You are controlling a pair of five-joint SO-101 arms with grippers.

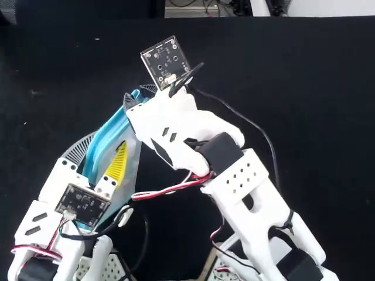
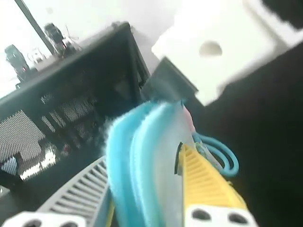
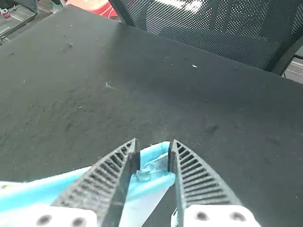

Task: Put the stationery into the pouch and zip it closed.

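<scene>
We look down on the table [image 1: 304,88] from above; our wrist cameras both sit close to the pouch [image 1: 108,137].

Even light; glare whitens the left wrist view's background.

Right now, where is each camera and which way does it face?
High view: fixed above the table, looking down; both arms show.
Left wrist view: on the left arm, looking along the left gripper holding the pouch.
Right wrist view: on the right arm, looking past the right gripper toward a mesh chair.
Shared: every view shows the pouch.
</scene>
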